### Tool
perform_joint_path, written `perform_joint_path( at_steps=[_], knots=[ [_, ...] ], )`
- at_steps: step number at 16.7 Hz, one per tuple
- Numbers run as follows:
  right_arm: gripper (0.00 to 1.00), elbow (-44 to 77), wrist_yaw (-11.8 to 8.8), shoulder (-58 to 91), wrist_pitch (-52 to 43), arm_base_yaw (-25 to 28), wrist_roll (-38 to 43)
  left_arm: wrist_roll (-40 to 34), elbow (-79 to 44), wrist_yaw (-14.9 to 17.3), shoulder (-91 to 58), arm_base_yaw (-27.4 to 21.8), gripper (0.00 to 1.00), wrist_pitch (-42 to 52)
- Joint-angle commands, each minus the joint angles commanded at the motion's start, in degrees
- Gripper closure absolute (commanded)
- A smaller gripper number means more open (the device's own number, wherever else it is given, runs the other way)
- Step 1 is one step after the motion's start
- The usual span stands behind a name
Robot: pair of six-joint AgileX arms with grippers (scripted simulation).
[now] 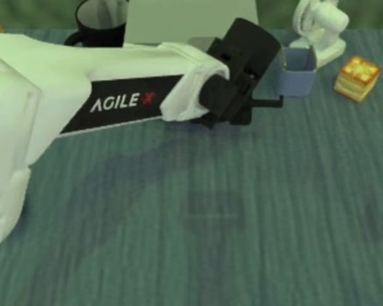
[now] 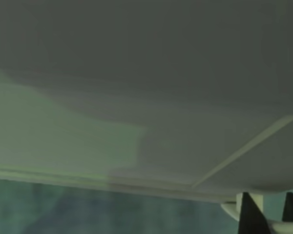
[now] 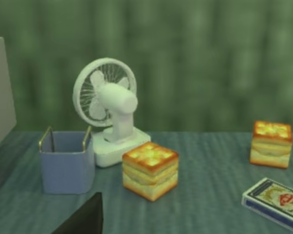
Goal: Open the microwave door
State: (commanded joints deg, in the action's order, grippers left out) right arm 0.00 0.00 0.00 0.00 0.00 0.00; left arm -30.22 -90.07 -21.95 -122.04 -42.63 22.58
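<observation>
Left black two-finger gripper (image 1: 271, 101): at the far edge of the tabletop (image 1: 242, 223), against the front of the boxy pale grey-white microwave (image 1: 190, 20); whether its jaws are apart or together cannot be told. Microwave mostly hidden behind the white left arm (image 1: 83, 108); microwave door not distinguishable. Small blue-grey square cup (image 1: 298, 71) just right of the gripper. White desk fan (image 1: 319, 29) behind the cup. Right arm unseen.

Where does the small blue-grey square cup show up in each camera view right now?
Top view: blue-grey square cup at the back, beside the left gripper.
Left wrist view: not in it.
Right wrist view: cup low, near the fan.
Shared landmark: white fan beside it.
</observation>
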Motion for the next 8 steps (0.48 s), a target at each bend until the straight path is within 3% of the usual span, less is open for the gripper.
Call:
perform_joint_path(
  at_steps=[8],
  knots=[
    [0.0, 0.0, 0.0, 0.0, 0.0, 0.0, 0.0, 3.5, 4.8, 2.4, 2.9, 0.4, 1.0, -3.1]
  ],
)
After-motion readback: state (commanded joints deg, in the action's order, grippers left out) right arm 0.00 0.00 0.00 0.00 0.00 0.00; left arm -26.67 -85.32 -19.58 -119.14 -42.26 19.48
